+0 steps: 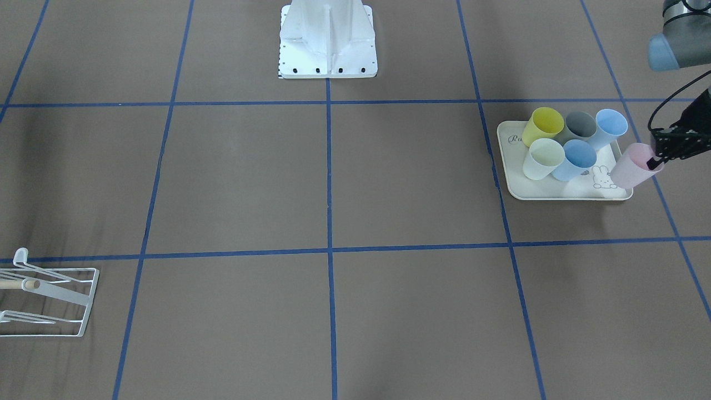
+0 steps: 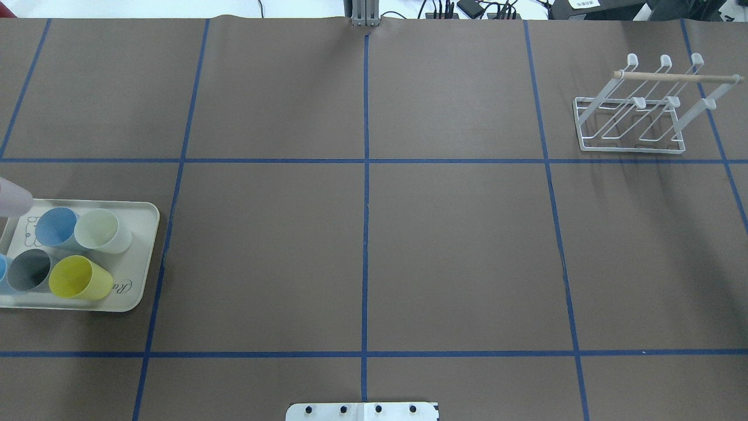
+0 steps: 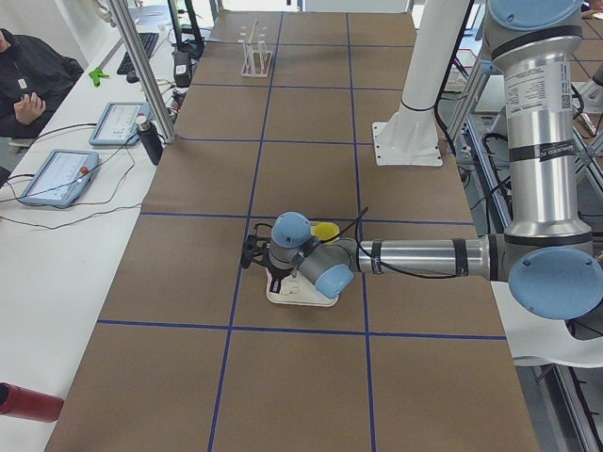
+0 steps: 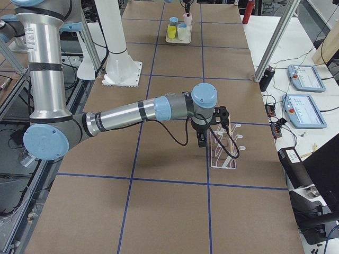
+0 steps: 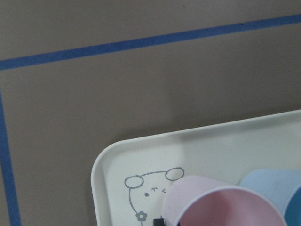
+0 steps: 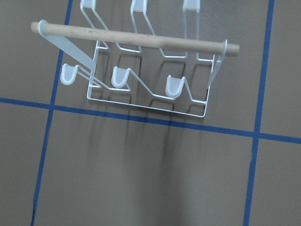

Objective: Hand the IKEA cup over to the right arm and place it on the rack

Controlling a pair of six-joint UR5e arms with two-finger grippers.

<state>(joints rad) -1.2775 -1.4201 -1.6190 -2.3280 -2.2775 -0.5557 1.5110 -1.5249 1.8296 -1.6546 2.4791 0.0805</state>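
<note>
Though the left gripper [image 1: 656,161] has hold of the pink cup [image 1: 630,169], the task is, by my reading, only at its opening step. The claw is closed narrowly on the cup's rim, one finger showing inside the mouth. The cup hangs tilted over the corner of the cream tray [image 1: 514,186] that bears the rabbit drawing; it seems raised a little, but I cannot tell whether its base touches the tray. Five more cups stand on the tray, among them a yellow cup [image 1: 544,125] and a grey cup [image 1: 580,126]; the pink one is apart from them at the tray's edge.

So the pick looks done or nearly done; nothing of the hand-over has begun. The right arm [image 4: 122,114] reaches out at the far end of the table [image 1: 416,178], well apart from the tray. The right gripper [image 4: 202,142] points down just beside the rack [image 2: 631,150]; it shows only in the side view, so I cannot tell whether that claw is open or closed.

The rack stands with its wooden peg [image 6: 136,40] across the top, and none of its prongs carries a cup. What is left, as I judge it:
- carrying the cup toward the middle;
- bringing the right arm to meet it;
- passing it across;
- setting it on a prong.
</note>
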